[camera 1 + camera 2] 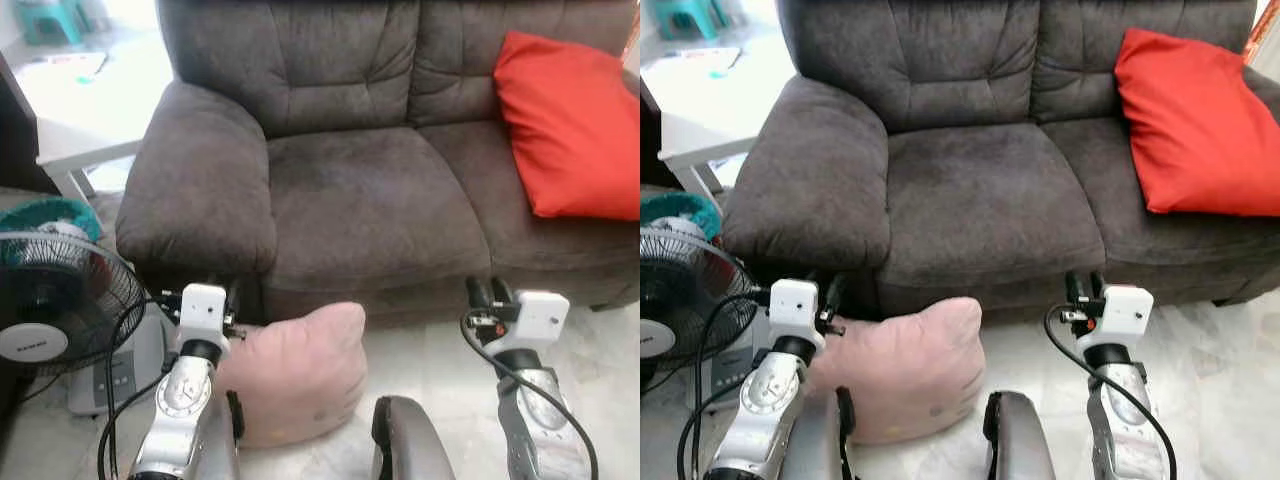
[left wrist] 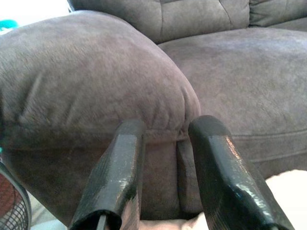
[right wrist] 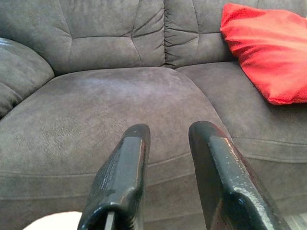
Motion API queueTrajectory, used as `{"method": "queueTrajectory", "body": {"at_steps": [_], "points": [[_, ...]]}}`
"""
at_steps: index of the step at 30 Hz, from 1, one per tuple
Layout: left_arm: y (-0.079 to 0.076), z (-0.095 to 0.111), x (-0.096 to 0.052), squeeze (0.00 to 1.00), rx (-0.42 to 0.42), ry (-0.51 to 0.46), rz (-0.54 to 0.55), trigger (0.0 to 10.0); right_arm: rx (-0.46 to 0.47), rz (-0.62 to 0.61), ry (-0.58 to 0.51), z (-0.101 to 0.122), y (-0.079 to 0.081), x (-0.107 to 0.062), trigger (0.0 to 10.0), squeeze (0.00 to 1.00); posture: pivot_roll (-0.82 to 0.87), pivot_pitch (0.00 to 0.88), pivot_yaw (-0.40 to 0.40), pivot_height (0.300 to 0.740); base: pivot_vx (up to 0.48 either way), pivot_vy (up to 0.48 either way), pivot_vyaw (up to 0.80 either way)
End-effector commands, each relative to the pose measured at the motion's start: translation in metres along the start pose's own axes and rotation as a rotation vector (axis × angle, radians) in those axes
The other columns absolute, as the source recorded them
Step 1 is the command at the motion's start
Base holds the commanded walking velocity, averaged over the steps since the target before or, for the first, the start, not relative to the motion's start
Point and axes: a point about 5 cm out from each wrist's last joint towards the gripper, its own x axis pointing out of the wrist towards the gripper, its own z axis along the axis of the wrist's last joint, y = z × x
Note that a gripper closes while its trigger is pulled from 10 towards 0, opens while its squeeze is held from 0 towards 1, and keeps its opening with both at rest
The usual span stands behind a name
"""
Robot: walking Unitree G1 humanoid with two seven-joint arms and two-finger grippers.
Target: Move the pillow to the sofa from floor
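Head views: a pink pillow (image 1: 295, 372) lies on the pale tiled floor (image 1: 430, 370) against the front of a dark grey sofa (image 1: 370, 200), below the join of its left armrest (image 1: 200, 185) and the seat cushion. The pillow is apart from both grippers and rests between the two silver arms. A red cushion (image 1: 572, 125) leans in the sofa's right corner, well apart from the pillow. To the robot's left stand an electric fan (image 1: 55, 300) with a black grille, just beside the armrest, and a white low table (image 1: 85, 120) further back. The fan and the armrest crowd the left side of the pillow.

The left gripper (image 2: 163, 132) hangs in front of the armrest's face, above the pillow's upper left corner; its two black fingers are spread with a clear gap and hold nothing. The right gripper (image 3: 168, 134) hangs before the seat front, to the right of the pillow, fingers likewise spread and empty.

Wrist views: the left wrist camera adds the seam under the armrest and a sliver of pillow at the frame edge. The right wrist camera adds the seat cushion surface, the backrest tufting and the red cushion.
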Motion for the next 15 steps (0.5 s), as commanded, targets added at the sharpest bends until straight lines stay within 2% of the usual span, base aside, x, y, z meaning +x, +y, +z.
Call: {"method": "queueTrajectory", "body": {"at_steps": [1,7,15], "points": [[0.0012,-0.0013,0.0000,0.00,-0.001,0.007,0.009,10.0,-0.001,0.000,-0.014,0.0026,-0.0005,-0.0003,10.0,0.00,0.03,0.056,-0.034,0.504,0.000,0.000,0.00],[0.0018,-0.0055,-0.0003,0.00,-0.025,0.034,0.021,10.0,-0.025,0.031,-0.020,0.0041,0.0023,-0.0002,10.0,0.00,0.03,0.058,-0.035,0.504,0.000,0.000,0.00],[0.0033,-0.0103,-0.0007,0.00,-0.028,0.063,0.032,10.0,-0.027,0.055,-0.015,0.0033,0.0055,-0.0013,10.0,0.00,0.03,0.057,-0.034,0.504,0.000,0.000,0.77]]}}
